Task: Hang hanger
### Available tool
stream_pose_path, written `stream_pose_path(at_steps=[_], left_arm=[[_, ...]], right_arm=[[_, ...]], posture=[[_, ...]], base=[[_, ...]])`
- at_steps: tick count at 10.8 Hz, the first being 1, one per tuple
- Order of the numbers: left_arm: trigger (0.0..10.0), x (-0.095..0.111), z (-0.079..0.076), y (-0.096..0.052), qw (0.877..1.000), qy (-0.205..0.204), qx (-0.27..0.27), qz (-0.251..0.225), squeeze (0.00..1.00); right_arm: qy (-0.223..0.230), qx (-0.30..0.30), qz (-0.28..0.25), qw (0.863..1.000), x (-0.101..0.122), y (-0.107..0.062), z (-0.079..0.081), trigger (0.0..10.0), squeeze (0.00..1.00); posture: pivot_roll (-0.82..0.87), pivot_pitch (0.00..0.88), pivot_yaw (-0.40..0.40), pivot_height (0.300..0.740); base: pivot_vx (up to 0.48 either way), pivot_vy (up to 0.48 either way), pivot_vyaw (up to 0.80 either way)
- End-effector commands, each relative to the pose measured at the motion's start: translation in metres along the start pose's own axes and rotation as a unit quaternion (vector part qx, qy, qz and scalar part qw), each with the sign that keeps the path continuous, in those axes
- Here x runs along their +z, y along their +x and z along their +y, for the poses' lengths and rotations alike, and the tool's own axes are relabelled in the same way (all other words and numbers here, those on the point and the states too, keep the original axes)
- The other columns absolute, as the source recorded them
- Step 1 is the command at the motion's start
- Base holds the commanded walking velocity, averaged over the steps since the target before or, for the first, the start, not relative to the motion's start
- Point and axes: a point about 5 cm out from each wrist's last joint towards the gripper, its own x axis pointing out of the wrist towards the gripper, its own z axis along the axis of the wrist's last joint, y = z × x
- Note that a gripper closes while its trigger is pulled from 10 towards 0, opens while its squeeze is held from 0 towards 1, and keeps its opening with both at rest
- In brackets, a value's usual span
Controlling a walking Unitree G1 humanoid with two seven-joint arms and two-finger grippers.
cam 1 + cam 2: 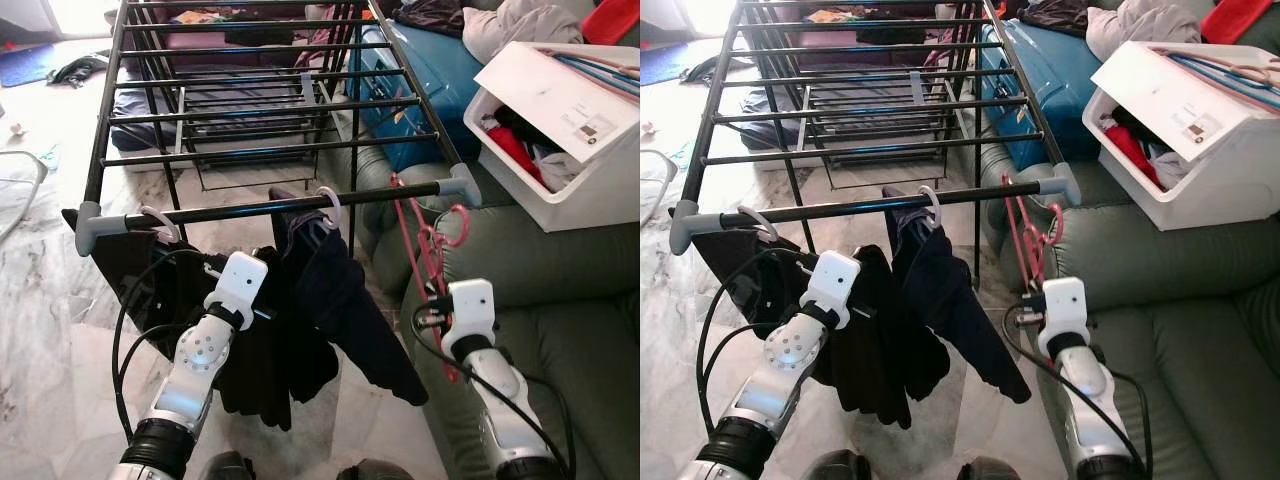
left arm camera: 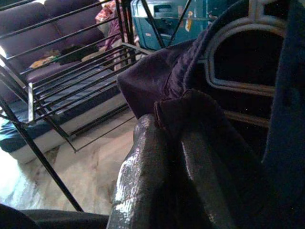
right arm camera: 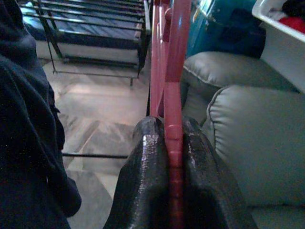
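On marble floor beside a sofa, the right gripper pinches the pink hanger upright, hook just below the rack rail's right end; left gripper clamps dark cloth.

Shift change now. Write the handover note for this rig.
Right gripper: shut on the red hanger, held below the rack's front rail, its hook near the rail's right end.
Left gripper: shut on the dark garment hanging from the rail on a white hanger.
Done: two hangers with dark clothes on the rail.
Left: hook the red hanger over the rail, release.
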Motion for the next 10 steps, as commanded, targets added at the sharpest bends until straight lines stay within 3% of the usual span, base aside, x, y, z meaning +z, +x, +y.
stream_pose_path(at_steps=[1,9,10], left_arm=[[10.0,0.0029,-0.0001,0.0019,1.0,0.003,-0.006,-0.007,0.0],[10.0,-0.002,0.005,-0.0034,1.0,0.009,-0.004,0.001,0.0],[10.0,-0.002,0.0047,-0.0035,1.0,0.01,-0.005,0.001,0.0]], right_arm=[[0.004,-0.007,-0.001,1.0,-0.0003,0.0002,-0.0035,10.0,0.0],[0.004,-0.037,0.011,0.999,-0.0041,-0.0013,-0.0109,10.0,0.0],[-0.008,-0.052,0.016,0.998,-0.0054,-0.0003,-0.013,10.0,0.0]], posture=[[-0.08,0.0,-0.035,0.74],[-0.08,0.0,-0.032,0.74],[-0.08,0.0,-0.033,0.74]], base=[[-0.476,0.0,0.0],[-0.478,0.0,0.0],[0.0,0.0,0.0]])
